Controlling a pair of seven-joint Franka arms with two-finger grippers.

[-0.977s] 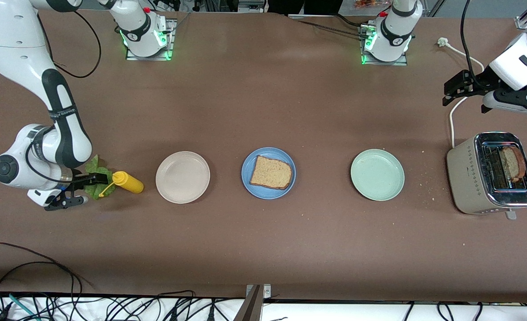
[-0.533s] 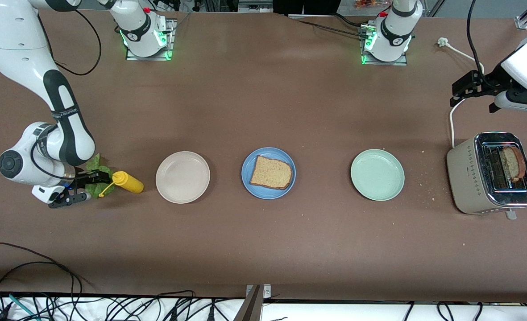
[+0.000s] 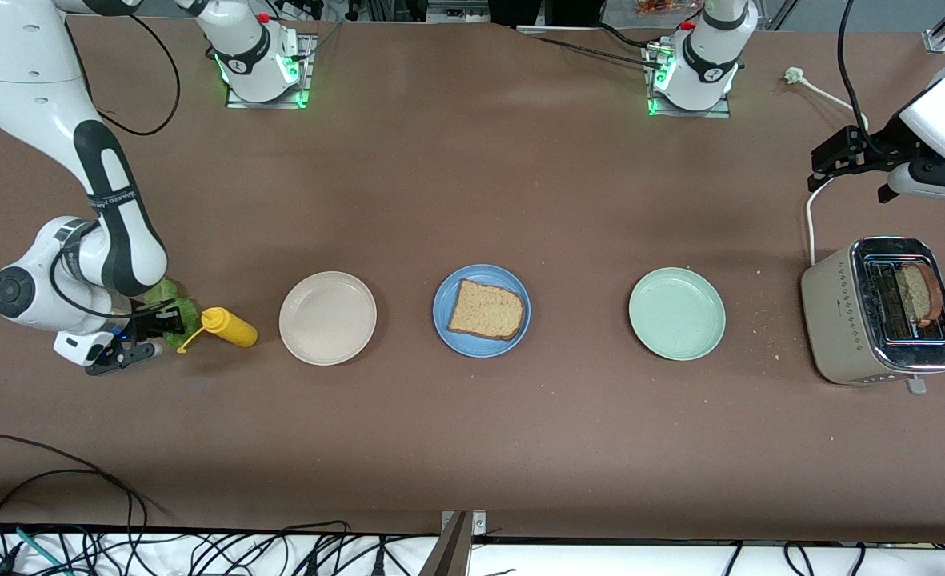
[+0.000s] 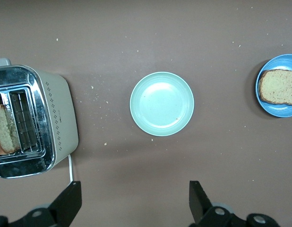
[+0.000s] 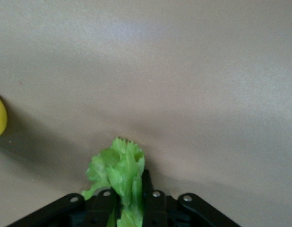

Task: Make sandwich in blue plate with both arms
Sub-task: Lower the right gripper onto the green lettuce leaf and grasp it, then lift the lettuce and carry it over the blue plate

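One bread slice [image 3: 486, 310] on blue plate [image 3: 443, 323], toaster [image 3: 840, 320] holding another

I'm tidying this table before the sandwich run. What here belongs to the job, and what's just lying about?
Job: blue plate with a bread slice; lettuce pinched in the right gripper; toaster holding bread; open left gripper.

Lying about: beige plate, green plate, yellow bottle.

Table [image 3: 472, 448]: 3 plates [image 3: 327, 318], toaster [image 3: 878, 310], bottle [image 3: 230, 326]
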